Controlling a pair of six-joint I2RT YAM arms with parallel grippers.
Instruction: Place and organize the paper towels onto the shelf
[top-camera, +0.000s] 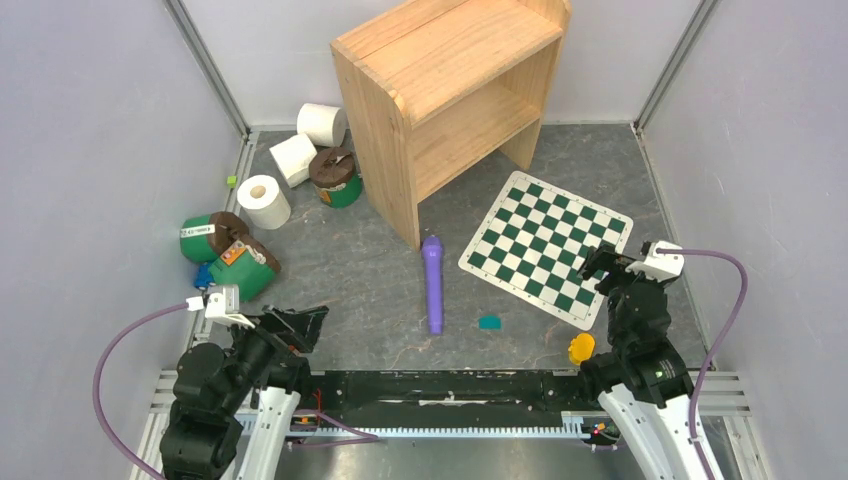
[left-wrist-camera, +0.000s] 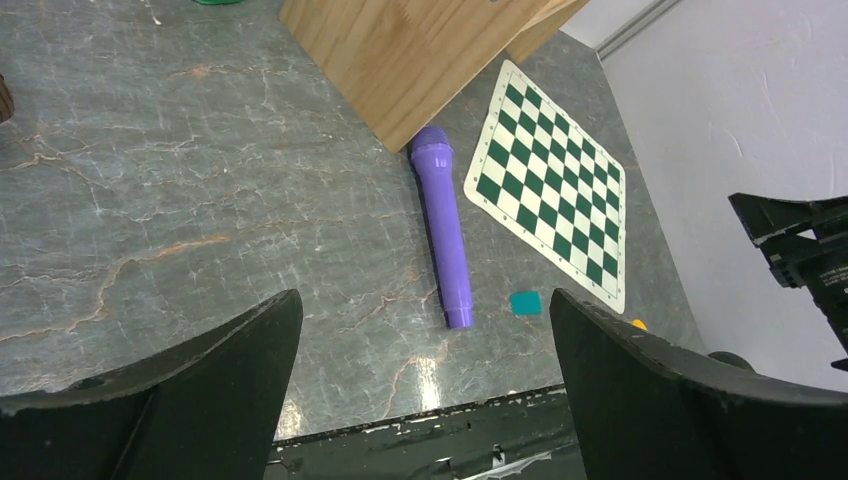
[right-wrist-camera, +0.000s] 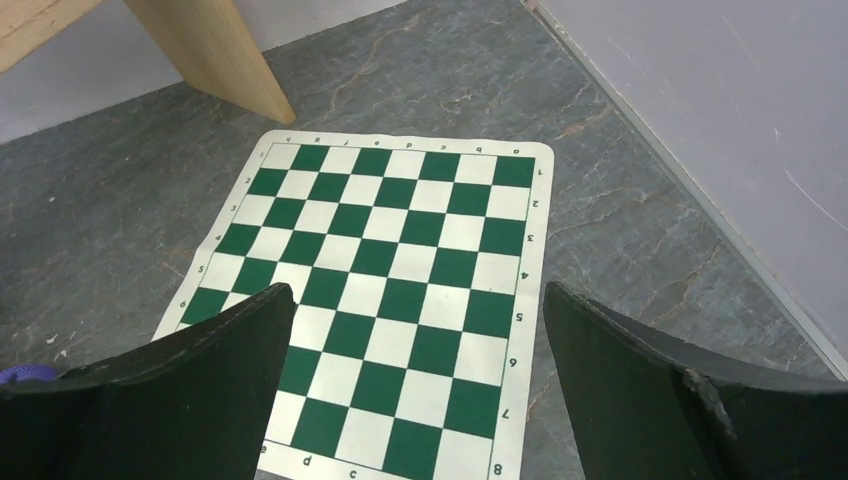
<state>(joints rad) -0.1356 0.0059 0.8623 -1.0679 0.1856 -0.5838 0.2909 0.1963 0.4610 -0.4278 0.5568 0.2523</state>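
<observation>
Tally by kind
Three rolls (top-camera: 322, 124) (top-camera: 292, 159) (top-camera: 264, 201), three canisters (top-camera: 336, 178) (top-camera: 208, 237) (top-camera: 248, 266), one shelf (top-camera: 380, 130), one chessboard (top-camera: 545, 248), one purple mic (top-camera: 434, 285), one teal chip (top-camera: 489, 322), one yellow piece (top-camera: 581, 348).

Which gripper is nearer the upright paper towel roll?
Left. The left gripper sits on the same side as the upright roll; the right gripper is far right, by the checkered board.

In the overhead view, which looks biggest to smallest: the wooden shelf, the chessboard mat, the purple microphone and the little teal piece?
1. wooden shelf, clearly the largest, though its height brings it nearer the camera
2. chessboard mat
3. purple microphone
4. teal piece, by far the smallest
None of these look alike in size.
</observation>
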